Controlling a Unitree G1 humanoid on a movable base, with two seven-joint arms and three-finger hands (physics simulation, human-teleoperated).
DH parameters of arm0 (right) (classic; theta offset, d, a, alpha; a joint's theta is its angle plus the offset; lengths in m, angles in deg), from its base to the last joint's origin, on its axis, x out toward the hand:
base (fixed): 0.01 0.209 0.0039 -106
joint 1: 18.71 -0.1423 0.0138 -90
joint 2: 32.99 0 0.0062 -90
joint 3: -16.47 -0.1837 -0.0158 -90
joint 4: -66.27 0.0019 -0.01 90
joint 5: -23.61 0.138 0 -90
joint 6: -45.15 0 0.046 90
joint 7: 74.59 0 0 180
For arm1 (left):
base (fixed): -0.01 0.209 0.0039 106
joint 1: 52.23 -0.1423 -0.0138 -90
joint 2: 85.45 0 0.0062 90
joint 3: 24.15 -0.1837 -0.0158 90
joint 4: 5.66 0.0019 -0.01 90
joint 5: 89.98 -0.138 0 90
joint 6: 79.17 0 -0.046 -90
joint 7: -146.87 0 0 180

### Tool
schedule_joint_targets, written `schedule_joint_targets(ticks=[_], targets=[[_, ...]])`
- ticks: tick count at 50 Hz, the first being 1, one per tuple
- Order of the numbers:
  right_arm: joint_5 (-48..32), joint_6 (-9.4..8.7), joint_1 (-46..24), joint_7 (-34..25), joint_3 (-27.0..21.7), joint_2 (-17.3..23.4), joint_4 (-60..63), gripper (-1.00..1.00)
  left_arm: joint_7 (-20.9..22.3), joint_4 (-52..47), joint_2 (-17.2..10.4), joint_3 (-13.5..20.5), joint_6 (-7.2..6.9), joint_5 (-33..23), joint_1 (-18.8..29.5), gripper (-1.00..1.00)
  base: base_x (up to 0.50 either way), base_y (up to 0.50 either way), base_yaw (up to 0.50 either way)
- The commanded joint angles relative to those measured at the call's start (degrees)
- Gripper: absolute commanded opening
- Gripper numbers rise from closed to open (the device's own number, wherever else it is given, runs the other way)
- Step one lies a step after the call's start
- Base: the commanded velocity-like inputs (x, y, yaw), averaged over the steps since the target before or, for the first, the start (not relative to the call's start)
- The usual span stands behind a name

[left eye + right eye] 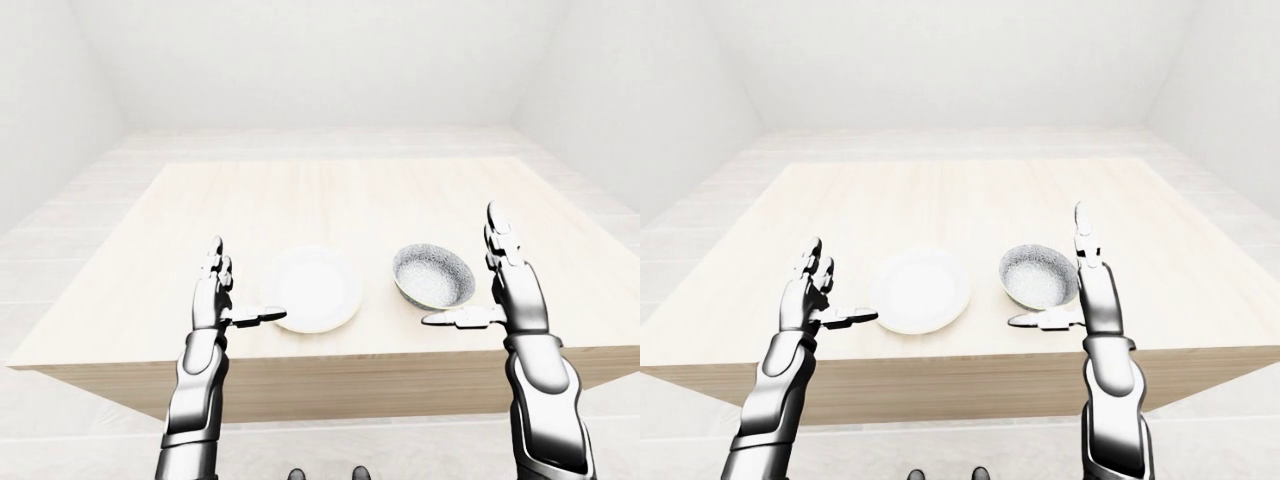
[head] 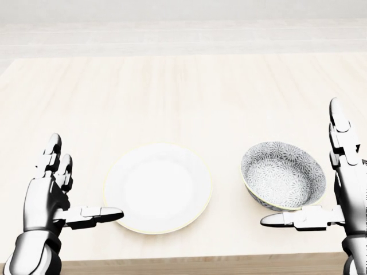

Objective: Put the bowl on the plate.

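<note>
A plain white plate (image 2: 157, 188) lies on the light wooden table (image 2: 183, 86), low and left of centre in the head view. To its right, apart from it, stands a grey-patterned bowl (image 2: 282, 175), upright and empty. My right hand (image 2: 303, 169) is open at the bowl's right side; its fingers (image 2: 343, 143) point up past the rim and its thumb (image 2: 298, 219) reaches left below the bowl. My left hand (image 2: 86, 180) is open left of the plate, with its thumb (image 2: 94, 215) pointing at the plate's lower left rim.
The table's near edge (image 1: 320, 355) runs just below both hands in the left-eye view. Pale floor and white walls surround the table. Nothing else stands on it.
</note>
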State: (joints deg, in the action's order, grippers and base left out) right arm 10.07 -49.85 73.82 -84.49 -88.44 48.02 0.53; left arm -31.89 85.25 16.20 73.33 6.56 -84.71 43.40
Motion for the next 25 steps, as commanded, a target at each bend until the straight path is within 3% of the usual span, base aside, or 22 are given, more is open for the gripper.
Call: schedule_joint_targets(ticks=[1, 12, 21, 25], targets=[[-6.9, 0.0, -1.7, -0.2, 0.4, 1.8, -2.9, 1.0, 0.1, -0.5, -0.1, 0.3, -0.41, 0.2, 0.1, 1.0, 0.0, 0.0, 0.0], [-13.1, 0.0, -2.4, -0.6, 1.6, 1.9, -4.7, 1.0, 0.8, -1.8, 0.1, 0.0, -0.74, 0.3, -0.9, 1.0, 0.0, 0.0, 0.0], [-17.3, 0.0, -3.2, -1.7, 1.9, 2.6, -6.9, 1.0, 0.9, -1.0, 0.1, 0.0, 0.59, -0.4, -0.9, 1.0, 0.0, 0.0, 0.0], [-19.3, 0.0, -3.3, -2.1, 2.6, 2.7, -8.5, 1.0, 1.0, -0.5, 0.2, -0.2, 2.8, -1.3, -1.7, 1.0, 0.0, 0.0, 0.0]])
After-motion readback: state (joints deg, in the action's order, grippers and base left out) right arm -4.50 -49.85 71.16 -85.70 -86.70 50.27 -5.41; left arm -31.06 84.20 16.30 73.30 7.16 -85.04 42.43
